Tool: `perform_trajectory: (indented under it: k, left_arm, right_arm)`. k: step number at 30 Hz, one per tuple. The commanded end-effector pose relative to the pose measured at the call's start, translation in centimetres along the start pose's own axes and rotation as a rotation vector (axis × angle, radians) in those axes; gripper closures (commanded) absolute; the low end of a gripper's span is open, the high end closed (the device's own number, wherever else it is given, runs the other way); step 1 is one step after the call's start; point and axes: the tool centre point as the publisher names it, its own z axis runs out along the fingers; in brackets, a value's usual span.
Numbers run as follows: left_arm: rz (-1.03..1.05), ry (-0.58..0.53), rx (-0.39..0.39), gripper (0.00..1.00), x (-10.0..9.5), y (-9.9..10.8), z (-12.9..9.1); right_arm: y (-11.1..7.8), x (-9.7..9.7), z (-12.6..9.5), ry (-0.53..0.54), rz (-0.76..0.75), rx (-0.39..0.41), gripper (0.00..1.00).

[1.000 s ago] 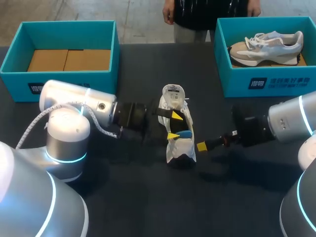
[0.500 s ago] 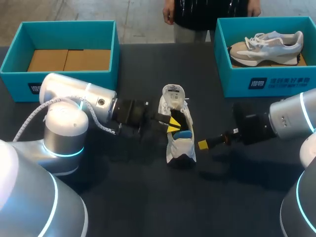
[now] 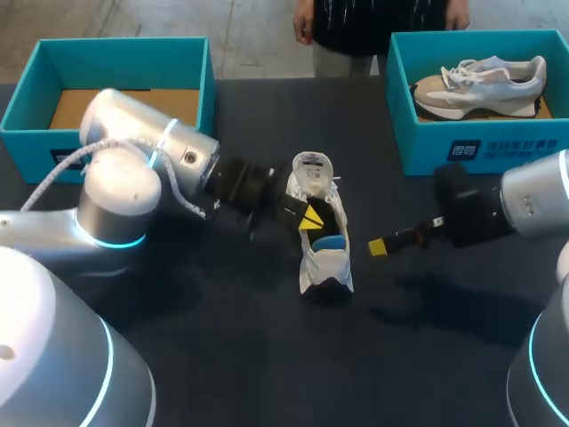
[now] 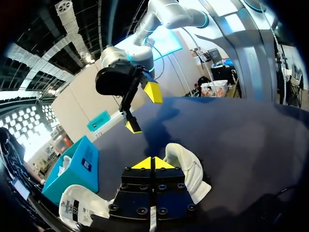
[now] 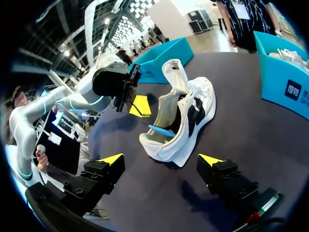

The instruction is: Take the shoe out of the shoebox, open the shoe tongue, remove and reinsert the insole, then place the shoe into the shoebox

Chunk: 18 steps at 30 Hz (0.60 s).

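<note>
- Roughly in the middle of the table (image 3: 267, 365): white shoe (image 3: 322, 262), standing on its sole, outside both boxes.
- Tongue (image 3: 311, 167) lifted up and away from the opening, so that the mouth of the shoe is wide open.
- Inside the mouth, blue insole (image 5: 161, 130), seen as a thin blue strip that slants between the two sides of the collar and is partly out.
- Left hand (image 4: 153, 163) over the shoe, at the side of its opening, with both yellow tips pressed together and nothing visible between them. From the right wrist view, just beside the collar; cannot tell if touching it.
- Right hand (image 5: 161, 158) low over the table at the other side of the shoe and apart from it. Fingers spread wide, holding nothing, with the shoe ahead of them.
- At the far left corner, left shoebox (image 3: 124, 147), teal, with brown cardboard (image 3: 120, 107) on its bottom.
- At the far right corner, right shoebox (image 3: 498, 147), also teal, with a second shoe (image 3: 480, 82) in beige and white lying inside.
</note>
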Motion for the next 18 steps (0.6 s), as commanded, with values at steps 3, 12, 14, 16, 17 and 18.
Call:
perform_trajectory:
  k: [3, 12, 14, 16, 17, 18]
  left_arm:
    - [0.007, 0.081, -0.003, 1.00, -0.48, 0.07, -0.36]
    - [0.007, 0.081, -0.003, 1.00, -0.48, 0.07, -0.36]
    - [0.007, 0.081, -0.003, 1.00, -0.48, 0.07, -0.36]
    - [0.007, 0.081, -0.003, 1.00, -0.48, 0.07, -0.36]
    - [0.007, 0.081, -0.003, 1.00, -0.48, 0.07, -0.36]
    - [0.007, 0.081, -0.003, 1.00, -0.48, 0.07, -0.36]
  right_arm:
    - [0.20, 0.17, -1.39, 0.019, -0.001, -0.001, 0.00]
    - [0.45, 0.40, -1.52, 0.028, -0.002, -0.002, 0.00]
    - [0.45, 0.40, -1.52, 0.028, -0.002, -0.002, 0.00]
    - [0.45, 0.40, -1.52, 0.028, -0.002, -0.002, 0.00]
    - [0.45, 0.40, -1.52, 0.028, -0.002, -0.002, 0.00]
    - [0.45, 0.40, -1.52, 0.028, -0.002, -0.002, 0.00]
